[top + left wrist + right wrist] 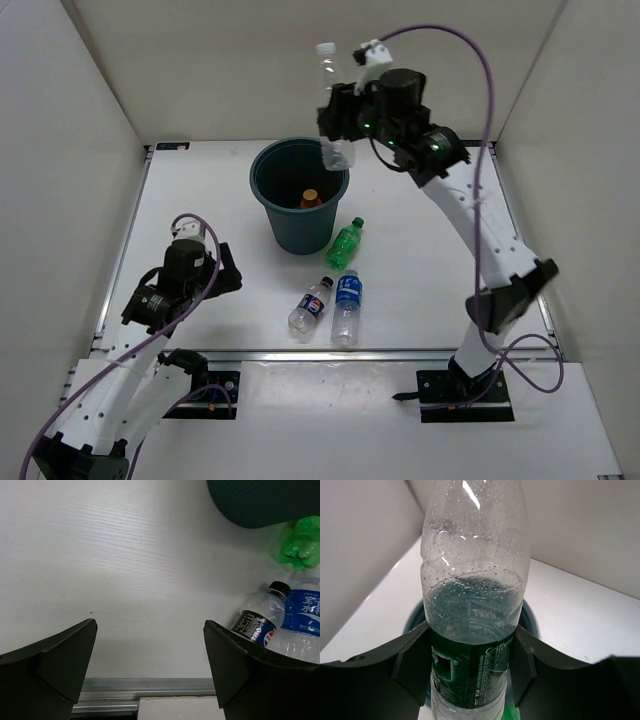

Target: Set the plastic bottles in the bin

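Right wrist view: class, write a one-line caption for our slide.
Right gripper holds a clear green-labelled bottle above the bin.

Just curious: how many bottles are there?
5: orange bottle in the bin, green bottle beside it, dark-label bottle and blue-label bottle lying on the table, green-label bottle in the right gripper above the bin. Others could hide inside.

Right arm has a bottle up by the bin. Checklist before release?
1. Grip: right gripper shut on held bottle: ok.
2. Held bottle over bin opening: cannot tell; in the top view its lower end overlaps the rim's right side.
3. Room in bin: ok; only an orange bottle shows inside.
4. Left gripper out of the way: ok; open, off to the bin's left.
5. Green bottle clear of the opening: ok; lies on the table beside the bin wall.
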Motion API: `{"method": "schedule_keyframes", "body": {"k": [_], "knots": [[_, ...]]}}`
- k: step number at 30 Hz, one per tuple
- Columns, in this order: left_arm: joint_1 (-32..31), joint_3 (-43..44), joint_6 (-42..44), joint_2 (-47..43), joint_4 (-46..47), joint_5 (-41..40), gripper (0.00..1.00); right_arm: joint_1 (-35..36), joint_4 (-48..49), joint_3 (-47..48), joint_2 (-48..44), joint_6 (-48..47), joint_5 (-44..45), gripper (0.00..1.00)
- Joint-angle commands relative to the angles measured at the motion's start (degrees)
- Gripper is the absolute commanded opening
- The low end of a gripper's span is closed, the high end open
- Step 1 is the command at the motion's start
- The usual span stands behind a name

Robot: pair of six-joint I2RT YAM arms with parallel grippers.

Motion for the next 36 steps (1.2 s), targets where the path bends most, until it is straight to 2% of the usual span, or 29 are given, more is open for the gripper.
{"method": "schedule_keyframes", "body": {"k": [1, 4, 6, 8, 11, 13, 14, 15, 19, 21, 22, 24, 25, 27, 28, 30, 33, 36], "knots": [[-0.2, -0.16, -0.6, -0.11, 3.2, 3.56, 0.99, 2.6, -0.34, 6.6, 10.57, -0.84, -4.86, 0.32], [-1.16, -0.77, 1.24, 1.38, 5.74, 7.86, 0.99, 4.96, -1.91, 15.64, 17.69, -0.75, -3.99, 0.38], [-3.36, -1.39, 2.03, 1.73, 7.49, 9.18, 0.99, 5.58, -3.06, 18.47, 20.68, -1.01, -3.38, 0.4], [-5.64, -1.92, 2.3, 2.26, 8.74, 9.45, 0.99, 5.85, -3.33, 19.19, 21.31, -0.75, -3.38, 0.47], [-7.67, -2.36, 3.35, 4.37, 9.79, 10.85, 0.99, 5.24, -2.8, 17.96, 20.26, -0.75, -4.43, 0.67], [-8.02, -2.62, 3.79, 5.77, 10.76, 13.05, 0.98, 5.15, -2.71, 17.26, 19.04, -1.45, -3.55, 0.88], [-8.89, -2.36, 3.88, 6.48, 11.46, 13.75, 0.99, 5.85, -3.06, 17.34, 18.59, -1.45, -3.29, 0.91], [-9.51, -2.53, 3.79, 7.09, 12.42, 14.89, 0.99, 5.16, -3.5, 17.08, 18.07, -1.97, -2.77, 0.99], [-15.65, -1.05, 5.64, 12.27, 16.73, 17.35, 0.99, 4.71, -5.52, 15.07, 13.59, -2.15, -1.54, 0.99], [-17.6, 0.01, 7.48, 15.52, 18.22, 19.03, 0.99, 3.4, -8.32, 11.47, 10.09, -1.89, 0.04, 0.99], [-19.34, 0.71, 7.48, 17.62, 18.67, 18.68, 0.99, 3.04, -8.42, 7.45, 7.19, -1.8, 3.53, 0.99], [-23.3, 1.85, 8.71, 21.94, 19.37, 17.46, 0.99, 1.64, -8.08, -1.7, 0.86, -1.89, 5.23, 0.99], [-23.93, 1.77, 8.63, 24.48, 20.07, 16.75, 0.99, 1.11, -6.94, -9.13, -3.86, -1.54, 7.5, 0.99], [-25.77, 3.0, 9.07, 28.26, 21.3, 18.06, 0.99, -3.35, -6.41, -22.67, -10.22, 0.21, 8.15, 1.0], [-26.13, 2.92, 8.98, 28.8, 22.27, 18.24, 0.99, -5.2, -6.4, -25.7, -14.76, 2.05, 7.09, 0.99], [-27.53, 3.18, 8.72, 30.82, 24.55, 19.03, 0.98, -12.92, -5.27, -37.01, -20.51, 4.43, 3.32, 0.99], [-29.9, 4.05, 9.24, 34.24, 24.83, 18.33, 0.99, -20.66, -5.08, -46.87, -29.11, 5.32, 2.34, 0.99], [-31.57, 3.89, 10.73, 36.97, 25.44, 17.99, 0.98, -27.52, -8.24, -54.26, -32.55, 4.27, 1.29, 0.99]]}}
